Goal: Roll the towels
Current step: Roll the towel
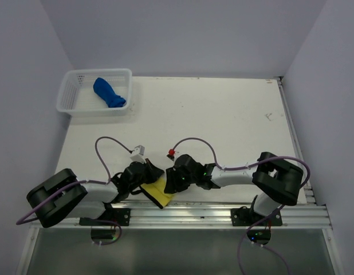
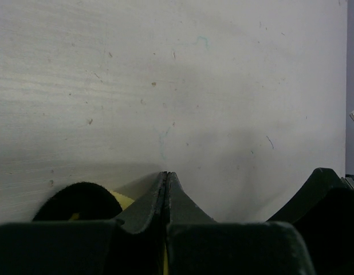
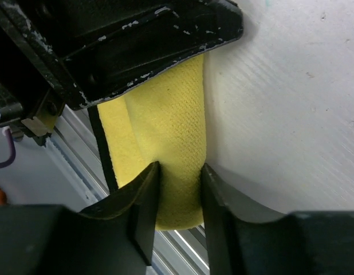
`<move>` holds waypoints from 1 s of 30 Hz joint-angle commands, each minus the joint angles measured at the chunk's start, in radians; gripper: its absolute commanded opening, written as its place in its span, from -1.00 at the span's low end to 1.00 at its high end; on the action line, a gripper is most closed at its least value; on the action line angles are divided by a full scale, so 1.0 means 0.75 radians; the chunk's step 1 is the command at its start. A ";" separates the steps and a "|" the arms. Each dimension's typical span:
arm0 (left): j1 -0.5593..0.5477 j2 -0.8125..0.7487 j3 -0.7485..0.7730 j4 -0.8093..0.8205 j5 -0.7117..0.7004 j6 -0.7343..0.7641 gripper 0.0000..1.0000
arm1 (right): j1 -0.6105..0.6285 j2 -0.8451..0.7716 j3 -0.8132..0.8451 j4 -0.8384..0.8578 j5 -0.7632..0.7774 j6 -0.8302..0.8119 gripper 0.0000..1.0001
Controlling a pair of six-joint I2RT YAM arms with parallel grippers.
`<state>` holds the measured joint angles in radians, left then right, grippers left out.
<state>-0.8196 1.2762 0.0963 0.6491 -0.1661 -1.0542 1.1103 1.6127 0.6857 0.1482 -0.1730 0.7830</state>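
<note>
Far beyond the left pincer (image 2: 166,175) and to its left, the blue towel (image 1: 108,93) lies bundled in the basket (image 1: 65,94), so that one looks done with. The left pincer is clenched tight, tips down on the table (image 1: 223,126). A dark edge and a sliver of yellow show just beside and beneath its fingers, so it may be nipping a thin fold, though its own view is too cramped to be sure. Between the two pincers, at the near edge, sits the yellow towel (image 3: 171,126). The right pincer (image 3: 180,172) is grasping it, a jaw pressed to either side of a raised fold, with the left pincer's body just ahead of it over the same cloth.

The step in hand seems to be starting the yellow towel's roll. Next, the right pincer would need to turn that fold over onto itself while the left keeps the cloth from sliding, taking care it does not slip off the near edge.
</note>
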 commanded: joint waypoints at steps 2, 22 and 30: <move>0.003 -0.016 0.039 -0.080 -0.079 0.070 -1.00 | 0.043 0.022 0.020 -0.136 0.055 -0.064 -0.35; 0.078 -0.080 0.563 -0.642 -0.049 0.203 -1.00 | 0.170 -0.044 0.163 -0.369 0.696 -0.122 -1.00; 0.152 -0.068 0.632 -0.737 0.078 0.160 -1.00 | 0.274 0.044 0.288 -0.498 1.126 -0.124 -1.00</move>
<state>-0.7242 1.2346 0.5350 0.1459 -0.1532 -0.9264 1.2869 1.6085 0.8352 -0.1432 0.4603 0.7097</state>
